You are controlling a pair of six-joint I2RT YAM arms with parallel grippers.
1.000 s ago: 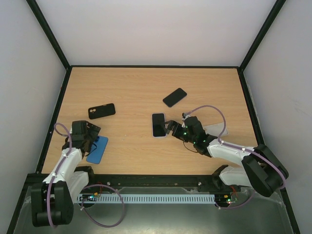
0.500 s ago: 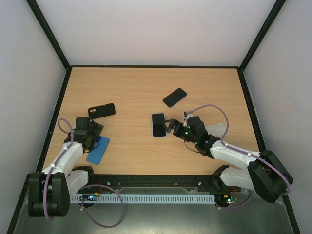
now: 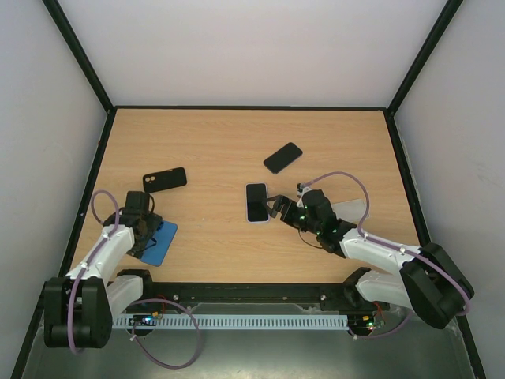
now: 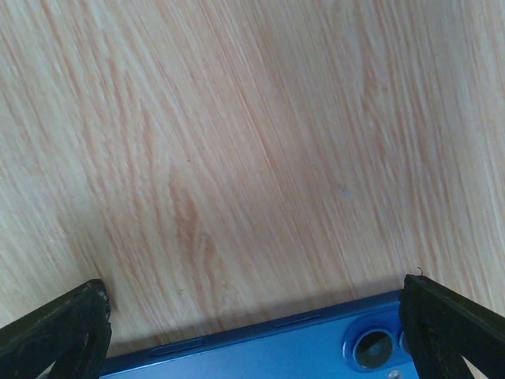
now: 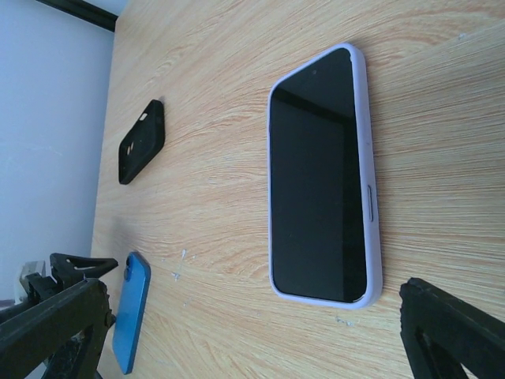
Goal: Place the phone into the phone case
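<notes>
Left claw: jaws spread wide with nothing gripped, held low over the table.
Blue phone: lies flat, back up, directly under the left claw. Its long edge runs from one finger to the other, and the camera lens is close to one of them. I cannot tell whether the fingers touch it.
Black case: lies flat beyond the left claw, near it but clear of it and of the blue phone, and is empty.
Right claw: also wide open and holding nothing, held well above the table and pointing at a phone.
Phone in pale lilac case: screen up, just ahead of the right claw's fingertips and not between them.
Second black item: farther out past the right claw; whether it is a phone or a case, I cannot tell.
</notes>
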